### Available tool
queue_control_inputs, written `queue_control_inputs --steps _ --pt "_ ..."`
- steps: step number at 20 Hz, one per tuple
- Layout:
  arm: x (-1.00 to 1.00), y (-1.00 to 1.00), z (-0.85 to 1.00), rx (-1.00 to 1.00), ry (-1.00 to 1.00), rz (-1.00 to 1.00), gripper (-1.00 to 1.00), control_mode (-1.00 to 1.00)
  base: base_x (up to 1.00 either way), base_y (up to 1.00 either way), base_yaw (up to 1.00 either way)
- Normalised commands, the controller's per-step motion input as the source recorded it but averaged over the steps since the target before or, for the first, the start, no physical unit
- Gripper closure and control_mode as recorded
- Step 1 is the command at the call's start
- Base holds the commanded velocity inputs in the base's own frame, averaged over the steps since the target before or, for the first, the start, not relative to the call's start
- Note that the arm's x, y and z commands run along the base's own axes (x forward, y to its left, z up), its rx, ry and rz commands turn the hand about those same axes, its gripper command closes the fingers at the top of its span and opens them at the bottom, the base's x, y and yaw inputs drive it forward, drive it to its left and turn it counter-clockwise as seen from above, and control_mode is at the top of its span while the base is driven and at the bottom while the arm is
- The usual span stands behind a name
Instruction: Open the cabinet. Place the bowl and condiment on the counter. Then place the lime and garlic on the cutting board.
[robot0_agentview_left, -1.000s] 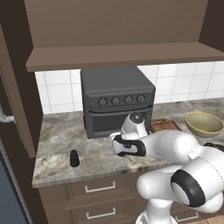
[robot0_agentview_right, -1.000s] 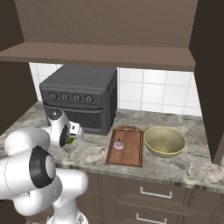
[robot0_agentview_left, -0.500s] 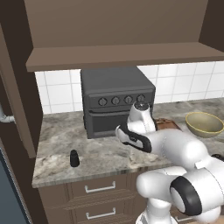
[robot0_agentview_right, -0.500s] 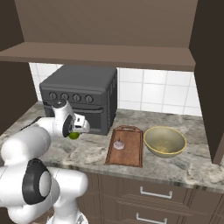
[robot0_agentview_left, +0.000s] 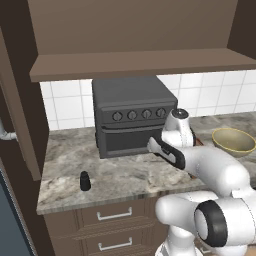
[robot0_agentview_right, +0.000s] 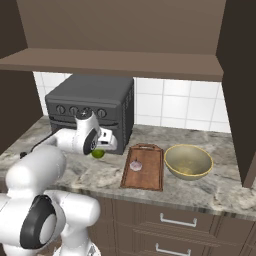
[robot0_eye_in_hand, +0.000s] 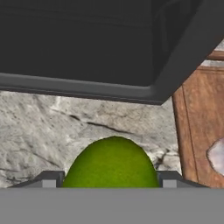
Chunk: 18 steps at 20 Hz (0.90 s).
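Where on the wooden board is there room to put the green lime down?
The cutting board is bare at its far end near the handle and at its near edge. The garlic sits mid-left. The bowl crowds the right side; the lime is in the gripper.

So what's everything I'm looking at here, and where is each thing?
cabinet: one, dark brown, on the wall, open, bare shelf
toaster oven: one, dark grey, back of counter
counter: one, grey-beige marbled
cutting board: one, reddish-brown, right of oven
garlic: one, pale pink, on the board
bowl: one, olive-beige, right of board
condiment: one, black, counter's front left
drawers: brown, under counter
lime: one, green, in the gripper
gripper: one, holding the lime above the counter, left of the board
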Motion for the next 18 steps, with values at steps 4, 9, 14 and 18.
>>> queue_control_inputs --steps 4,9,14,18 --pt "-0.07 -0.66 0.11 0.00 0.00 0.00 1.00 -1.00 0.00 0.00 0.00" --pt "-0.06 -0.67 0.10 0.00 0.00 0.00 1.00 -1.00 0.00 0.00 0.00" --pt "-0.02 -0.67 0.07 0.00 0.01 0.00 1.00 -1.00 0.00 0.00 0.00" --pt "0.00 -0.65 0.02 0.00 0.00 0.00 1.00 -1.00 0.00 0.00 0.00"
